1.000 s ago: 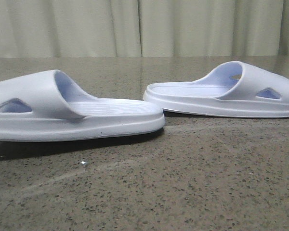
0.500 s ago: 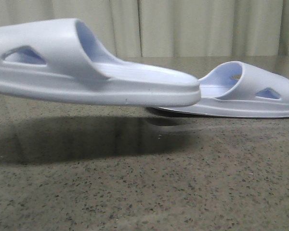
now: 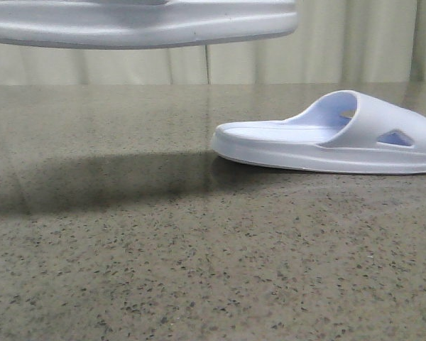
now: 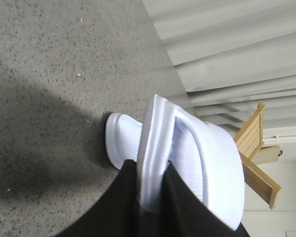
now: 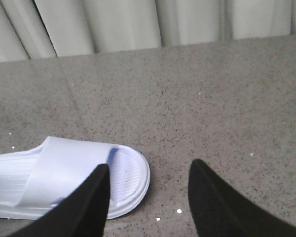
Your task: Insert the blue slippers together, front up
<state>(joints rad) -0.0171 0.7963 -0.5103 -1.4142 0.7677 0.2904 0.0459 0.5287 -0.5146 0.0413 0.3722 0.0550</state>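
Note:
One pale blue slipper (image 3: 142, 25) hangs high at the top left of the front view, only its sole edge showing. In the left wrist view my left gripper (image 4: 150, 165) is shut on the strap of this slipper (image 4: 207, 163). The other slipper (image 3: 334, 142) lies flat on the table at the right, strap to the right; its heel shows under the held one in the left wrist view (image 4: 119, 143). My right gripper (image 5: 148, 170) is open and empty above the table, its left finger over the toe end of the lying slipper (image 5: 59, 173). Neither gripper shows in the front view.
The table (image 3: 199, 270) is speckled grey-brown stone. Pale curtains (image 3: 305, 50) hang behind it. A wooden frame (image 4: 256, 143) stands beyond the table in the left wrist view. The held slipper's shadow (image 3: 92, 181) falls on the table's left half.
The left slipper has gone from lying on the table to hanging at the top of the front view. The right slipper has not moved.

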